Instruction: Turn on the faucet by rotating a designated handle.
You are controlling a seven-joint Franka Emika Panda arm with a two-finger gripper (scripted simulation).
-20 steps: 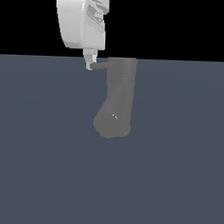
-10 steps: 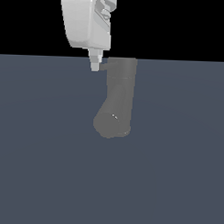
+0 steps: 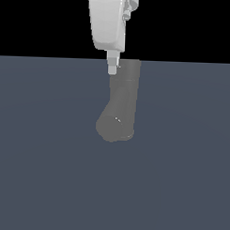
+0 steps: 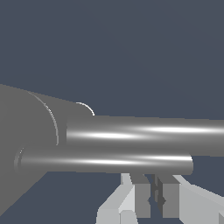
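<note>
The faucet [image 3: 121, 105] is a thick grey column lying away from the camera, its rounded end [image 3: 114, 130] nearest. In the exterior view my white gripper [image 3: 112, 69] hangs from above, its fingertips right against the far end of the column on the exterior view's left. The handle is hidden there behind the fingers. In the wrist view the handle [image 4: 105, 162] is a thin grey rod sticking out of the faucet body [image 4: 26, 144], just beyond my gripper [image 4: 155, 199]. The jaws look slightly open with nothing between them. A second rod [image 4: 148, 133] runs beside the handle.
A flat blue-grey floor [image 3: 49, 171] surrounds the faucet on all sides. Black background fills the exterior view above the floor's far edge.
My gripper has moved toward the exterior view's right, up to the column. The thin rod seen earlier between fingertip and column is now covered by the fingers.
</note>
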